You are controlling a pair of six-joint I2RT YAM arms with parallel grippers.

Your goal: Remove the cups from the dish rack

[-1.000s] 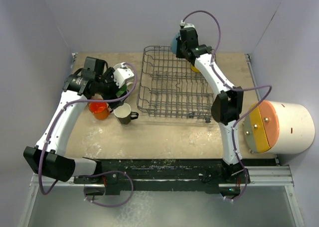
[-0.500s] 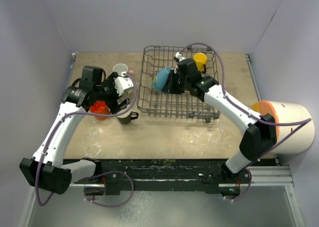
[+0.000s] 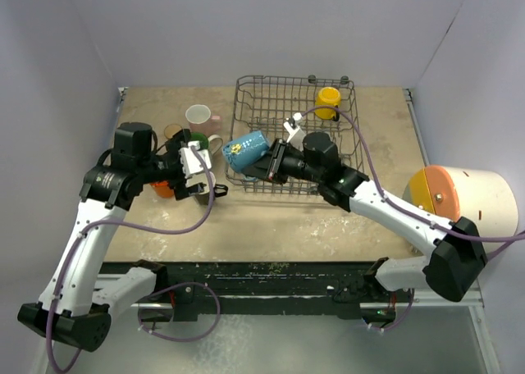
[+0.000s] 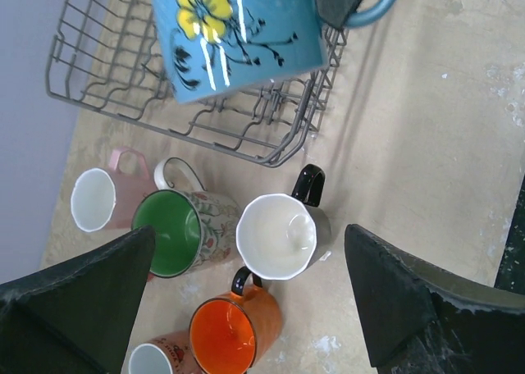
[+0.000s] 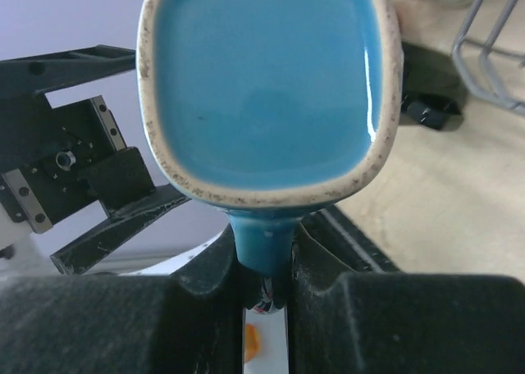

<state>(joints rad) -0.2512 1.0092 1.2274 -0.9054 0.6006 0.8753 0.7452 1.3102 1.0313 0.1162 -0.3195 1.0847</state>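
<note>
Blue cup (image 3: 246, 150) in air at near left corner of dish rack (image 3: 271, 95), tipped sideways. Right gripper (image 5: 267, 267) pinched on handle, thin enough to clamp. Guessing it's bound for unloaded cups (image 4: 176, 230) beside rack. Left gripper (image 3: 189, 173) wide open, empty, hovering over those. Yellow cup (image 3: 328, 102) left in rack

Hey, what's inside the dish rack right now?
In the dish rack, one yellow cup sits at the far right corner. The right tool holds a blue cup over its near left edge, covering the wires beneath.
</note>
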